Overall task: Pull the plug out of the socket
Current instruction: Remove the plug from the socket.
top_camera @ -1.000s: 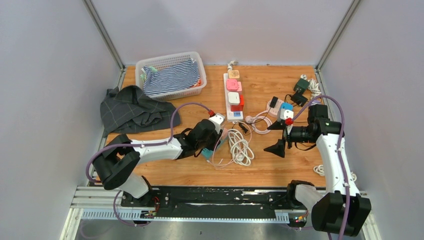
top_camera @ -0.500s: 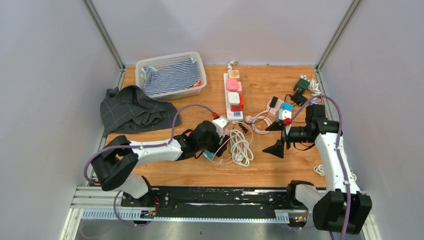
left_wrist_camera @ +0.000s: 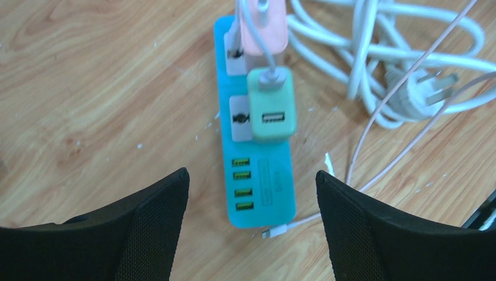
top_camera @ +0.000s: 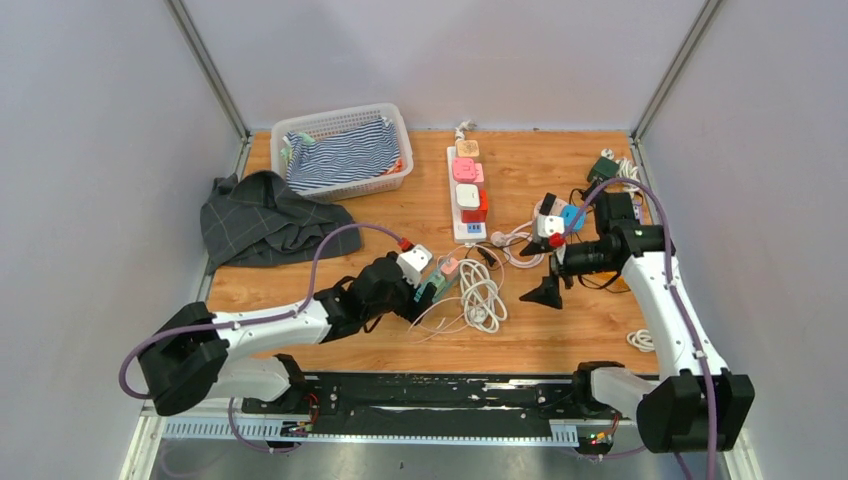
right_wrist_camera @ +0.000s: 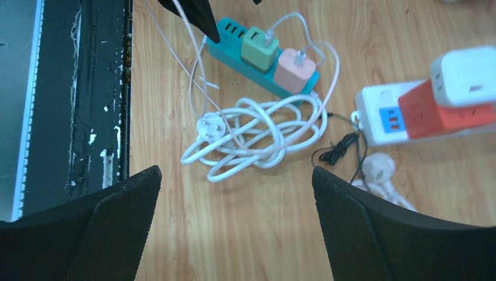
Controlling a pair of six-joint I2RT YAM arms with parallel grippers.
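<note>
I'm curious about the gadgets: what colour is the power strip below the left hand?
The strip is turquoise blue; the left wrist view shows it best.

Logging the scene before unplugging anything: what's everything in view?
Blue strip: one, blue, mid-table.
Green charger: one, green, plugged into blue strip.
Pink charger: one, pink, plugged in beside it.
Cable coil: one, white, right of blue strip.
White strip: one, white, farther back, plugs on it.
Basket: one, white, far left, holds striped cloth.
Grey cloth: one, dark grey, left edge.
Adapters: several, mostly dark, far right.
Left gripper: one, black, open over blue strip.
Right gripper: one, black, open, right of coil.
</note>
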